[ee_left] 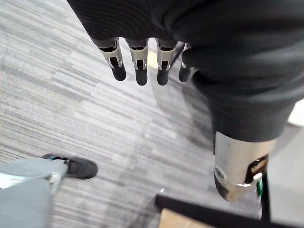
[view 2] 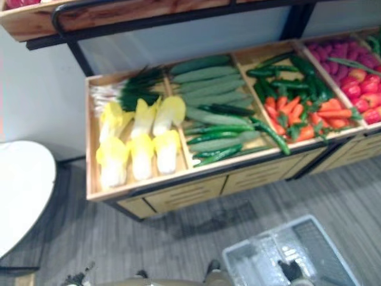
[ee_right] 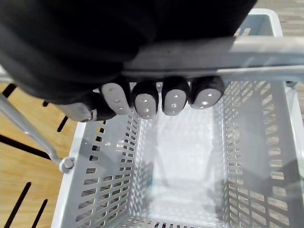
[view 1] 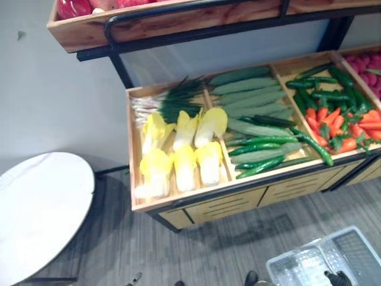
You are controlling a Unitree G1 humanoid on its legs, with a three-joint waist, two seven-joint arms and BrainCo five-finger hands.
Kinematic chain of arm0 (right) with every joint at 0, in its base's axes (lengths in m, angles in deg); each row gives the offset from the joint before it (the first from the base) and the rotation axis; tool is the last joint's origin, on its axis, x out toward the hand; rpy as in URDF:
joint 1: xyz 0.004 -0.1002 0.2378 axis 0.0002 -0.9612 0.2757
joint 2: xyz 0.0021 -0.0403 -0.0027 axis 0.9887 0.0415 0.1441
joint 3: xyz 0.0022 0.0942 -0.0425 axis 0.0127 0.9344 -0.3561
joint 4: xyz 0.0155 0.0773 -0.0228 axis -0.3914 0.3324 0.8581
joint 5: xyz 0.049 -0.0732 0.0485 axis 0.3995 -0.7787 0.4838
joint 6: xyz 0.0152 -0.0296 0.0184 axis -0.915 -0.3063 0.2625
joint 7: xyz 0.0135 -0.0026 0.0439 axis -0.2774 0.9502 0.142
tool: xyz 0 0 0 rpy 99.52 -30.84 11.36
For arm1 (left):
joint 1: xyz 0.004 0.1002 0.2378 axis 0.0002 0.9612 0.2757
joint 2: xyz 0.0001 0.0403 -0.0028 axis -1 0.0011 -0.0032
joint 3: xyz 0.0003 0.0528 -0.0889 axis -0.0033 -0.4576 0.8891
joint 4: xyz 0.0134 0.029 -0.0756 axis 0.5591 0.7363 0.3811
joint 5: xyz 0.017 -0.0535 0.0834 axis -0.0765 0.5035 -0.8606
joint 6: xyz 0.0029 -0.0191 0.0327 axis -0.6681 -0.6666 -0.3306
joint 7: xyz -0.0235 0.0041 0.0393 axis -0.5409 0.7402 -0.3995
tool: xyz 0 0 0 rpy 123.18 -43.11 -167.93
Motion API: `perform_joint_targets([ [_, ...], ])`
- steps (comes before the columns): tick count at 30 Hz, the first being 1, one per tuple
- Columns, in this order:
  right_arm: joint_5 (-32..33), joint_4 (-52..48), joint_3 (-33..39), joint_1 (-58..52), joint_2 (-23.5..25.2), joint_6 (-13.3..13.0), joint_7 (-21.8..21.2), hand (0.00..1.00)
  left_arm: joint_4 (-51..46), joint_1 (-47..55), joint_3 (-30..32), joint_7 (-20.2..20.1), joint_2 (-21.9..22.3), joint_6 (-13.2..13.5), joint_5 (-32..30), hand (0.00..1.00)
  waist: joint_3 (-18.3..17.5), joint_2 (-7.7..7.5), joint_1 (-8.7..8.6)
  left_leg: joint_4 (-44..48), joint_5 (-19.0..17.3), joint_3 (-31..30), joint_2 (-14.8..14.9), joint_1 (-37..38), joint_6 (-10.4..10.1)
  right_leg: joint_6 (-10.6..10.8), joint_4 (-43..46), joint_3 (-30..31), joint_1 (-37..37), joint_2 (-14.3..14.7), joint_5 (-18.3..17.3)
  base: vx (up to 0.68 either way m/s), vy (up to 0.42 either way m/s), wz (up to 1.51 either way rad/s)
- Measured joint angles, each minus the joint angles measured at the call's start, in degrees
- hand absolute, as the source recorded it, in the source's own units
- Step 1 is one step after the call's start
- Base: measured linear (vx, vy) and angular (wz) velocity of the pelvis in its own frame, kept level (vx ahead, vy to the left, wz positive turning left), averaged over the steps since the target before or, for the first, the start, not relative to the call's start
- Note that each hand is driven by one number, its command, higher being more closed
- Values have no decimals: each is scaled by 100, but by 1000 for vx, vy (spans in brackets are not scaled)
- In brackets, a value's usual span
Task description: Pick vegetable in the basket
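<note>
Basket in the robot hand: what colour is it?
Pale grey basket, clearest in the right wrist view.

The pale wooden stand (view 1: 199, 201) holds yellow-and-white cabbages (view 1: 184, 152) at its left, green cucumbers (view 1: 256, 101) mid-stand, and dark green peppers and orange carrots (view 1: 332, 119) at its right. Before the stand are grey-streaked carpet (view 1: 220, 241) and a light grey slotted basket (ee_right: 107, 190); left of it, a white table (view 1: 41, 208).

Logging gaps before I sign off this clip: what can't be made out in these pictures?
- Upper shelf: cut by the eye views' top edge; its red items cannot be identified.
- Red and pink produce at far right: blurred, cut by the right edge; kind unclear.
- Basket: cut by the eye views' bottom edge; in the right wrist view the right robot hand, curled round its handle, hides one end.
</note>
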Motion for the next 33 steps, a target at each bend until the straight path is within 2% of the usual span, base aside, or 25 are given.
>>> perform_joint_targets([
  [2, 14, -1, 285, -137, 230, 66, 8, 100, -759, 62, 263, 363, 159, 48, 329, 0, 2, -29, -4, -137, -35, 130, 13, 77, -14, 22, -59, 4, -2, 32, 13, -45, 33, -3],
  [4, 132, -6, 549, -270, 376, 73, 38, 100, -1889, 264, 150, 706, 427, 250, 387, 0, -3, -30, 7, -217, -217, 185, 29, 86, 5, 90, -150, 3, -15, 73, 69, -47, 69, -2],
  [6, 166, -28, 818, -410, 523, 72, 67, 100, -3287, 489, -183, 945, 690, 406, 214, 0, -25, 5, 3, -214, -647, 271, 42, 80, 38, 150, -308, 5, 16, 119, 251, -27, 161, -5],
  [8, 166, -33, 914, -468, 615, 76, 110, 100, -4077, 560, -471, 1009, 809, 504, -99, 0, -64, 73, 6, -215, -970, 295, 20, 70, -5, 202, -440, 41, 23, 137, 423, -13, 160, -8],
  [9, 167, -37, 924, -465, 668, 81, 126, 100, -4278, 569, -547, 1024, 816, 518, -254, 0, -62, 21, 7, -203, -988, 335, -37, 70, 26, 233, -500, 82, 33, 87, 483, -33, 151, -23],
  [10, 165, -92, 917, -484, 772, 79, 125, 100, -4682, 578, -700, 1043, 814, 526, -489, 0, -67, -104, 15, -190, -1028, 434, -157, 76, 90, 283, -600, 185, 30, -12, 601, -36, 125, -24],
  [12, 160, -239, 875, -528, 857, 75, 124, 100, -5062, 643, -864, 1047, 807, 519, -834, 0, -116, -196, -4, -187, -1094, 575, -275, 82, 163, 339, -706, 287, 22, -146, 698, -26, 113, -27],
  [14, 155, -396, 832, -596, 855, 67, 128, 100, -5458, 618, -1010, 1089, 805, 514, -988, 0, -139, -206, -16, -109, -1228, 715, -405, 92, 218, 417, -740, 466, 4, -266, 750, -14, 93, -32],
  [16, 123, -501, 720, -625, 847, 67, 136, 100, -5608, 522, -1002, 1199, 767, 518, -1160, 0, -160, -174, -45, -35, -1306, 771, -444, 90, 223, 442, -774, 538, -1, -303, 768, 19, 46, -20],
  [17, 104, -505, 615, -617, 831, 66, 145, 100, -5616, 442, -1003, 1288, 700, 516, -1188, 0, -191, -159, -126, -15, -1339, 805, -444, 90, 220, 453, -787, 565, -6, -302, 775, 45, 18, -16],
  [21, 55, -521, 190, -535, 748, -18, 149, 100, -5517, -70, -969, 1572, 564, 499, -1188, 0, -262, -112, -164, -13, -1352, 935, -431, 121, 209, 439, -784, 718, -112, -224, 813, 70, -15, -21],
  [23, -119, -535, 11, -479, 690, -84, 145, 100, -5326, -276, -971, 1685, 431, 463, -1188, 0, -265, -142, -176, -13, -1364, 1022, -395, 199, 191, 438, -787, 815, -100, -170, 813, 61, -38, -24],
  [25, -127, -605, -183, -448, 587, -166, 141, 100, -5082, -430, -966, 1772, 349, 449, -1182, 0, -263, -142, -293, -11, -1365, 1028, -401, 207, 190, 438, -795, 848, -108, -170, 813, 31, -32, -12],
  [33, -120, -713, -535, -446, 522, -187, 144, 100, -4131, -658, -1019, 1788, 208, 335, -1056, 0, -215, -205, -320, 41, -1485, 1224, -401, 276, 155, 420, -791, 1127, -208, -142, 845, -35, -29, -18],
])
